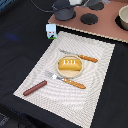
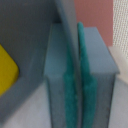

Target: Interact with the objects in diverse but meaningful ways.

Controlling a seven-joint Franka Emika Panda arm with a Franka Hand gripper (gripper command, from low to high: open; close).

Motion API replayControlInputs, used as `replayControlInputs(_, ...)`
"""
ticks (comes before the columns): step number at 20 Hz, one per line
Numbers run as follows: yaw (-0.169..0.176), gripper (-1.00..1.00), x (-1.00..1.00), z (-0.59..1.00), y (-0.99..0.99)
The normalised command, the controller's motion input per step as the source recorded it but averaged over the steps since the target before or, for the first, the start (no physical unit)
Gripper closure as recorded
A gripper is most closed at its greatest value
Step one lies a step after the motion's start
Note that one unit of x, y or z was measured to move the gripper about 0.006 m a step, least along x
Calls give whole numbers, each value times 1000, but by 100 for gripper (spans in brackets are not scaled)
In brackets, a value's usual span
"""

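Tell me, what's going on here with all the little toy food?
A robot arm is playing with a toy kitchen set. In the wrist view its gripper is closed on the thin wall of a small grey saucepan, with the yellow cheese wedge close beside it. On the placemat, the bread loaf and sausage sit untouched, as does the milk carton just off it.
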Motion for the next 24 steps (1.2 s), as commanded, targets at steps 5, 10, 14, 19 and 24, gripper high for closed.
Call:
replayControlInputs(5,-27,100,643,-8,354)
replayControlInputs(10,-30,100,597,-18,391)
replayControlInputs(14,-31,100,389,-66,412)
replayControlInputs(19,-27,100,289,-147,336)
replayControlInputs(24,-2,100,126,-151,171)
